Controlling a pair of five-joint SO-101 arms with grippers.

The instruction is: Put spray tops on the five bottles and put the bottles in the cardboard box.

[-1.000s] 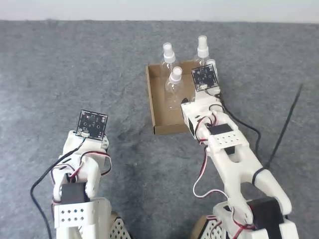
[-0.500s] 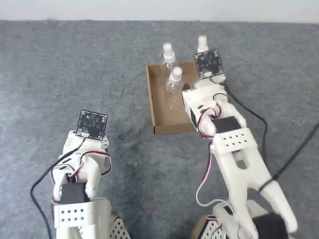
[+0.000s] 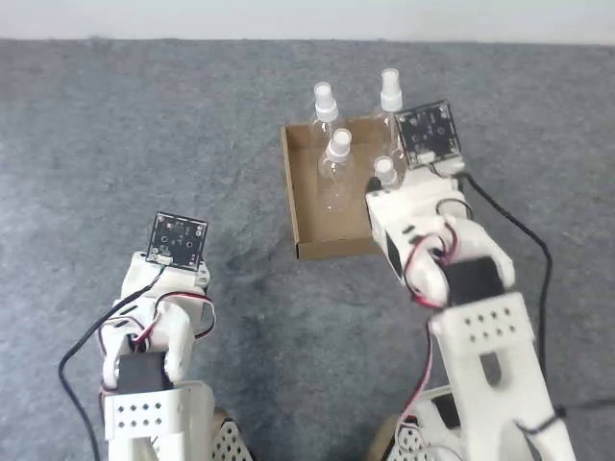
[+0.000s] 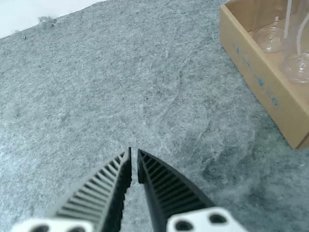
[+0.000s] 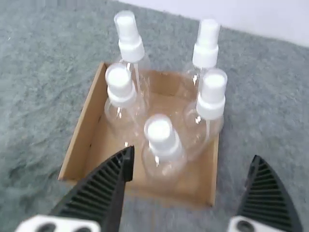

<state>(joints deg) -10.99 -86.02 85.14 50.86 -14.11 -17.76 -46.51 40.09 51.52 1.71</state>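
Nearest in the high view, the left arm has not stirred over the last second. The left gripper point(image 4: 134, 159) hangs low over the grey felt-covered worktop point(image 3: 144, 125), its black ribbed fingers pressed together with only a hairline between the tips. It holds nothing and sits well apart from the box.

The change is on the right. The right arm has drawn back from over the shallow brown cardboard box point(image 3: 288, 192) towards its own base, swinging a little sideways. This has uncovered a clear plastic bottle with a white spray top point(image 3: 384, 169) that its wrist was hiding. The right gripper point(image 5: 192, 155) is spread wide and empty, touching nothing. It hovers above the near end of the box with one finger out to each side of the group.

That uncovered bottle looks to be the nearest of the five standing in the box. Behind it, a second bottle point(image 5: 118, 82) and a third bottle point(image 5: 212, 89) stand side by side. A fourth bottle point(image 5: 125, 29) and a fifth bottle point(image 5: 207, 38) appear to stand against the far wall. All are upright and capped.

With the last bottle apparently let go, the task looks finished. Only pulling the arm clear without knocking a top seems to remain.
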